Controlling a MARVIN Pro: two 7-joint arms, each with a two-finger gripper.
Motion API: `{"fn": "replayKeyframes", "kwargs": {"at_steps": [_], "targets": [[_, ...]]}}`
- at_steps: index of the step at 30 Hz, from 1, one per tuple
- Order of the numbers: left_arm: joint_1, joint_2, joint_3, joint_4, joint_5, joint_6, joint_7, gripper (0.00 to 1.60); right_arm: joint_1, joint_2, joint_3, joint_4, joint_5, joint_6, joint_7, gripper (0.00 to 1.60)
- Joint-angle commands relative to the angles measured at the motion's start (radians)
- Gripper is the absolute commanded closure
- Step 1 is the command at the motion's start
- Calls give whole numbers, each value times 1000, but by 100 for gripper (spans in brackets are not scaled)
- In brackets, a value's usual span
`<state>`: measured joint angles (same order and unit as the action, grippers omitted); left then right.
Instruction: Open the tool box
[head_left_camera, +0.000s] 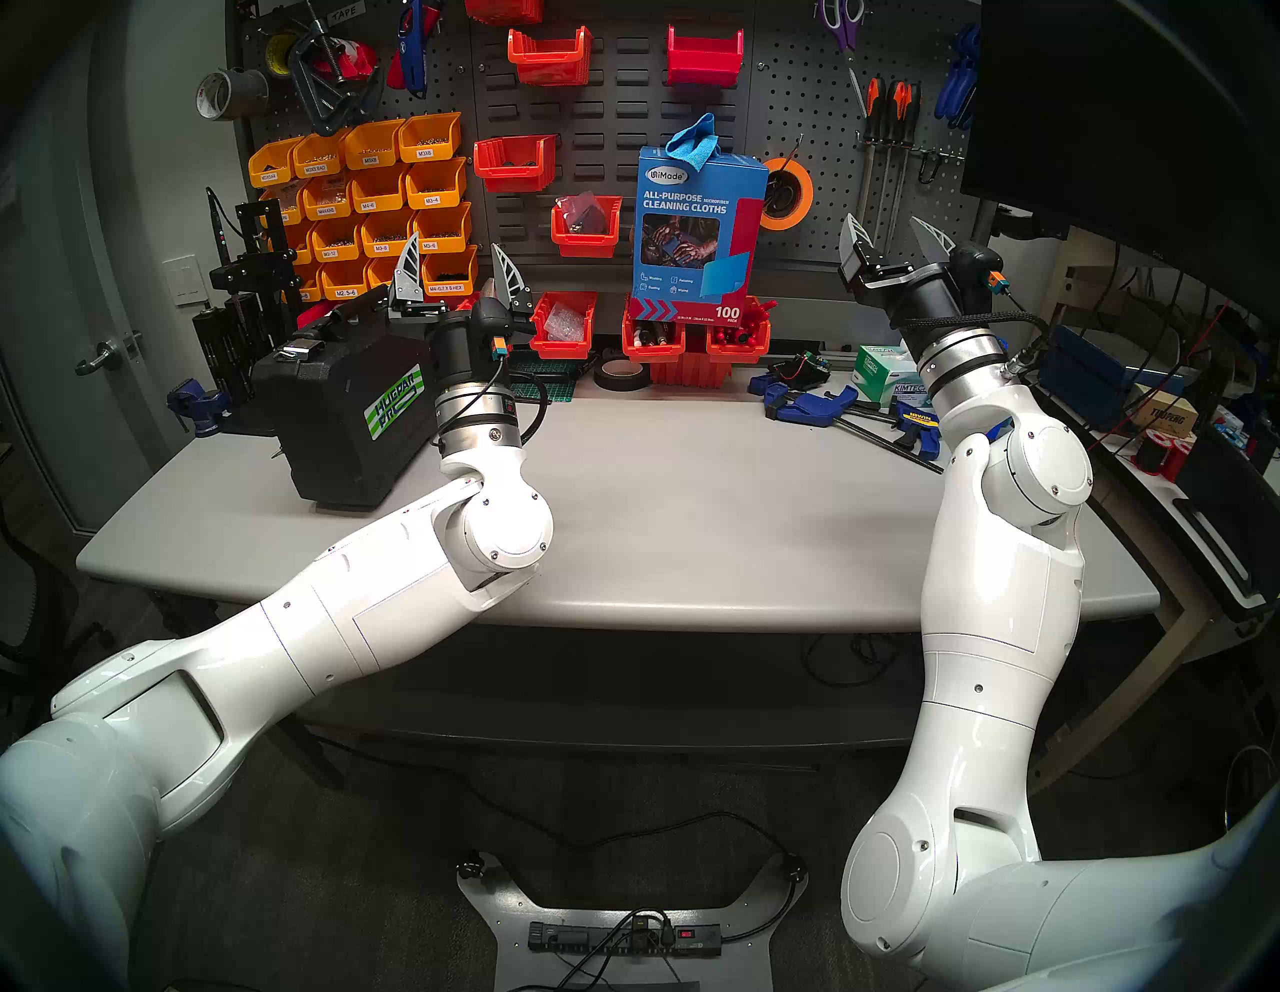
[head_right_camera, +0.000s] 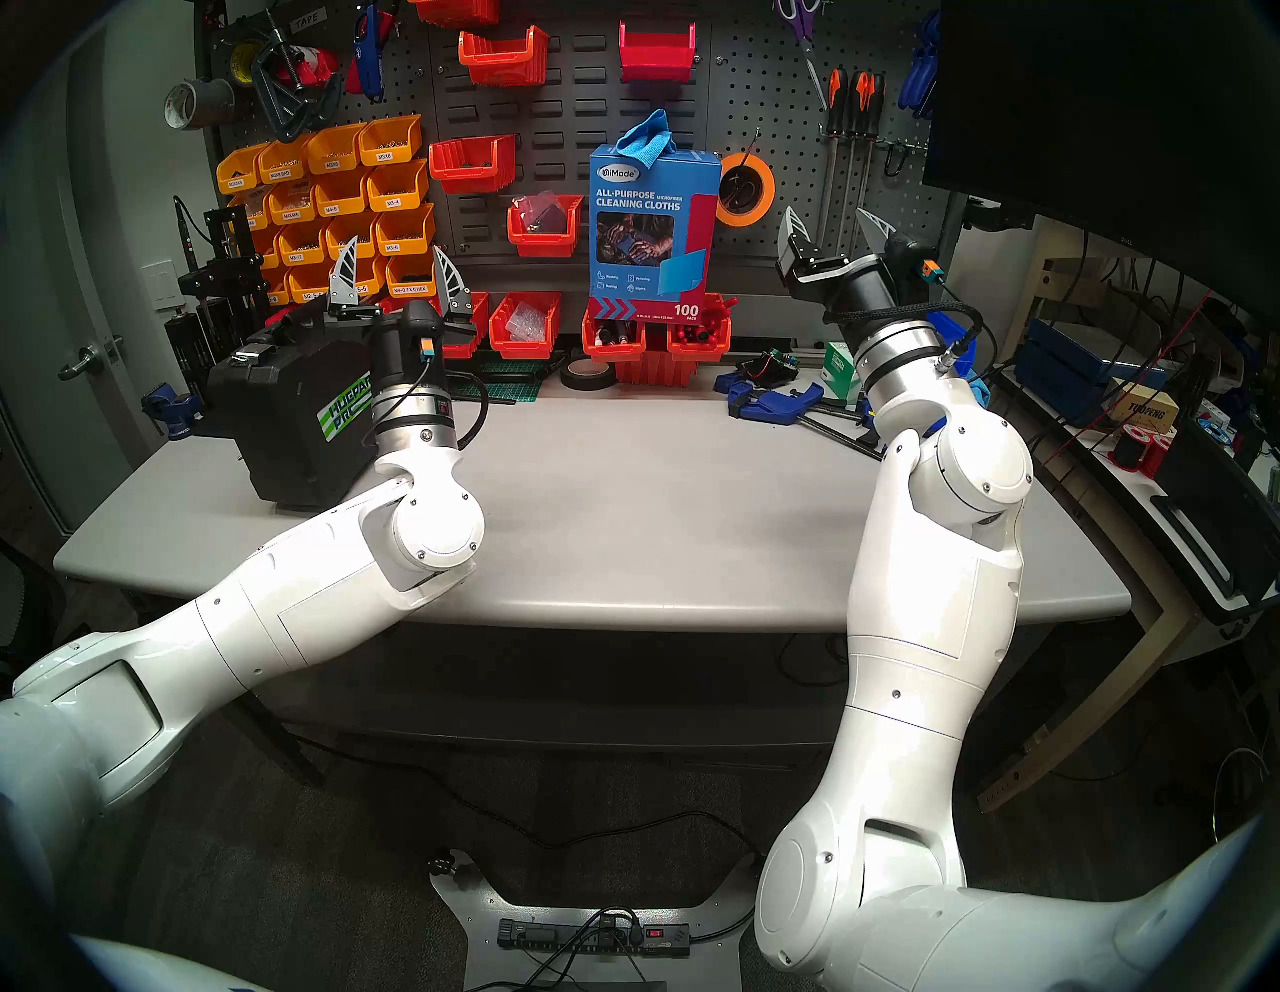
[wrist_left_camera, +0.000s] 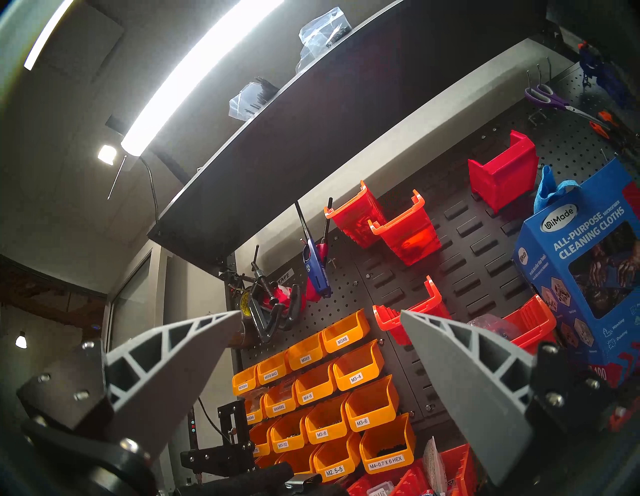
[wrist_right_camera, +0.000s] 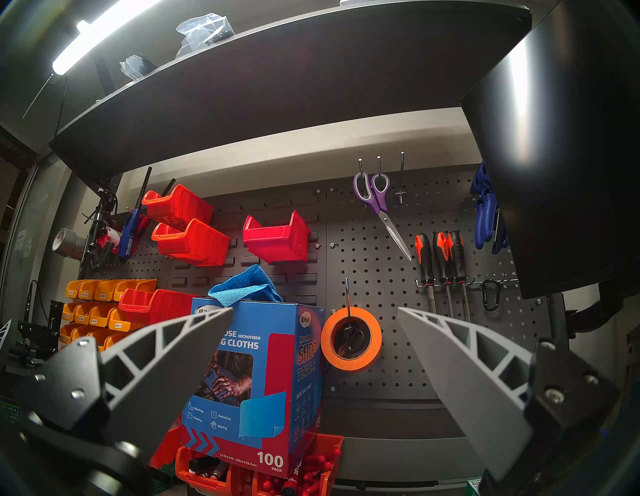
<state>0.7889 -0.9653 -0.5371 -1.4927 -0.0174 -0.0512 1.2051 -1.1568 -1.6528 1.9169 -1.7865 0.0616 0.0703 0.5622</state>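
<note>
The grey tabletop (head_left_camera: 692, 499) carries the black tool box (head_left_camera: 346, 409) at its back left corner, standing upright and shut, latches on top. The left pincer (head_left_camera: 457, 260) hangs above the box's right end, jaws spread wide, empty. Over the right edge, the right pincer (head_left_camera: 893, 232) gapes wide too, gripping nothing.

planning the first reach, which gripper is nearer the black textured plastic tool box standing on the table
Left. The left gripper hovers open just above the black textured plastic tool box's right end. The right gripper, also open, is raised far across the table, near the pegboard.
</note>
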Motion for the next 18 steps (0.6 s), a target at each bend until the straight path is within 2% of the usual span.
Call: {"fn": "replayKeyframes", "kwargs": {"at_steps": [1, 6, 12, 18], "targets": [[-85, 35, -29, -2, 26, -37, -42, 0, 3, 2, -3, -9, -1, -1, 1, 0], [-104, 55, -43, -13, 24, -76, -79, 0, 2, 3, -4, -9, 0, -1, 0, 0], [-118, 80, -36, -15, 60, -112, -111, 0, 1, 5, -5, -9, 1, -1, -2, 0], [-143, 105, -20, 6, 131, -165, -138, 0, 1, 7, -7, -9, 3, -1, -4, 0]]}}
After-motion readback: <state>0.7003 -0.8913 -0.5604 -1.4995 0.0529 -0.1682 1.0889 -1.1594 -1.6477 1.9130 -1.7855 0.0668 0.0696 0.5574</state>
